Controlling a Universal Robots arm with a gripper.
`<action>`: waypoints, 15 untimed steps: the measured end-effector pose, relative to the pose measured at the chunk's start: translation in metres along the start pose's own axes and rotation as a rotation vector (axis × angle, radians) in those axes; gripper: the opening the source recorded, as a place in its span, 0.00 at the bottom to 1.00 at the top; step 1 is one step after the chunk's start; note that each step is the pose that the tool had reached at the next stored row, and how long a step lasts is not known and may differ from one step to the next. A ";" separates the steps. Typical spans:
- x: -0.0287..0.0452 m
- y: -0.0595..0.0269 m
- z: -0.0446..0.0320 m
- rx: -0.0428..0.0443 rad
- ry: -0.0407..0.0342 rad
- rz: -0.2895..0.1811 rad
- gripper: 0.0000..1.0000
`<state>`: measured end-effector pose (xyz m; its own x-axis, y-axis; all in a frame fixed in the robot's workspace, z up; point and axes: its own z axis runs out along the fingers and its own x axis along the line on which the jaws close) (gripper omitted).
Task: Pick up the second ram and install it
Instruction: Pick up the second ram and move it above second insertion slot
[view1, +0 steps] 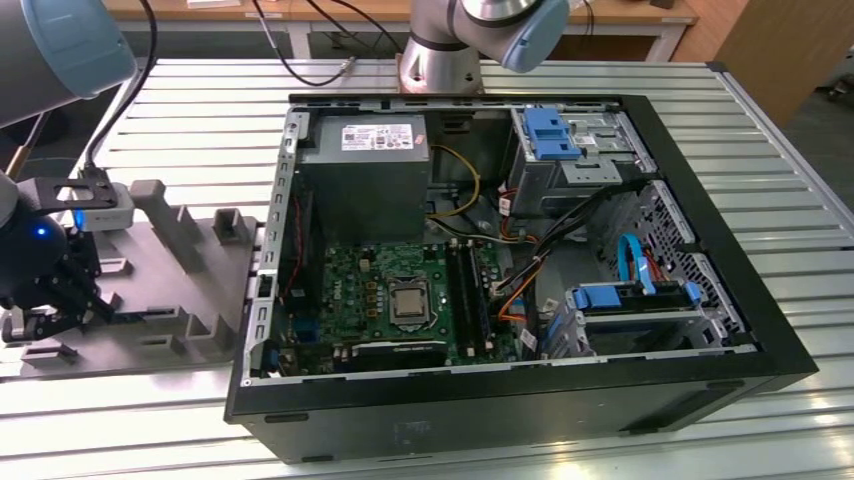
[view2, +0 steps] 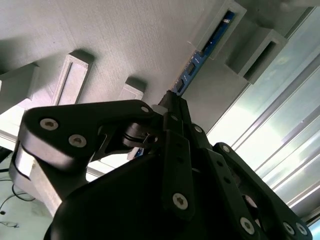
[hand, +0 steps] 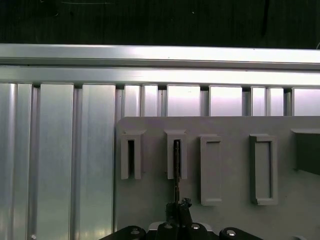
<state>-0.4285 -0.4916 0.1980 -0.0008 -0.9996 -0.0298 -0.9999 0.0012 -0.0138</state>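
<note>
Pick-up stage: black pincer (hand: 179, 205) clamped on thin dark second ram (hand: 176, 160) in grey moulded tray (hand: 230, 220) ahead; probably needs straight pull.

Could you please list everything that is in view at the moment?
computer case: one, black, open on the table
motherboard: one, green, inside the case
power supply: one, grey, inside the case
drive brackets: two, blue, inside the case
tray: one, grey, beside the case on the exterior view's left
second ram: one, dark, standing in a tray slot
table: one, silver, slatted, under everything
arm: one, grey, base beyond the case
gripper: one, black, over the tray, shut on the second ram
</note>
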 end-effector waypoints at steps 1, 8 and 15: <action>0.0000 0.0000 0.0000 0.0000 0.0000 0.000 0.13; 0.0000 0.0000 0.0001 0.0001 0.0000 0.000 0.12; 0.0000 0.0000 0.0003 0.0002 -0.0015 0.006 0.12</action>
<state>-0.4284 -0.4916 0.1977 -0.0070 -0.9995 -0.0313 -0.9999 0.0075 -0.0138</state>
